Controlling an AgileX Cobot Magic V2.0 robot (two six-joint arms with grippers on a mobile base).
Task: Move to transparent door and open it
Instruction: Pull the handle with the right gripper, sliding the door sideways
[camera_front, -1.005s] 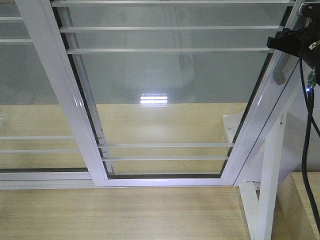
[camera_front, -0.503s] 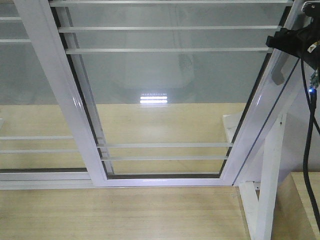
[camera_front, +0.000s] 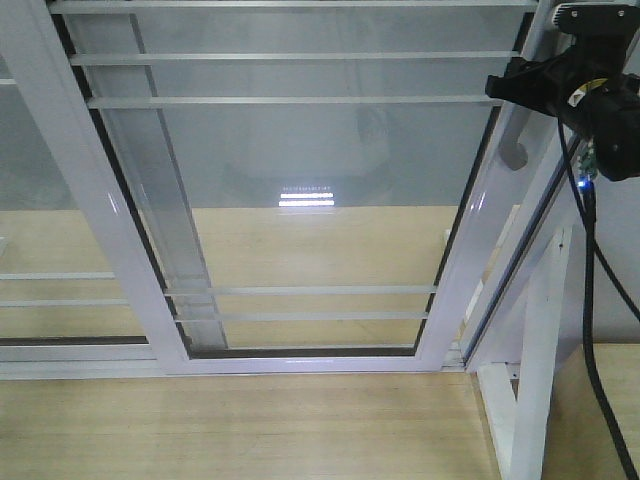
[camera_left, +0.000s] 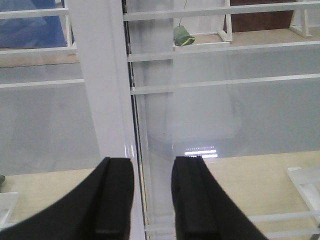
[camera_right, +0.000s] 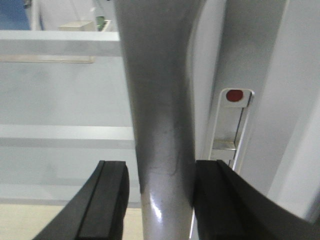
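Vertically, the handle (camera_right: 160, 125) runs between the right gripper (camera_right: 160, 200) jaws, not clamped; left gripper (camera_left: 152, 200), parted, holds nothing beside the door (camera_front: 300, 200).

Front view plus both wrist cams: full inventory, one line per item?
transparent door: 1, clear glass in white frame, centre of front view
pull handle: 1, grey, on the door's right stile, between the right fingers
fixed glass panel: 1, white-framed, left of and behind the door
brace post: 1, white, lower right
floor: light wood
green object: 1, beyond the glass, unidentifiable
right gripper: black, around the handle; contact unclear
left gripper: black, open, facing the left stile
cable: black, hanging from right arm
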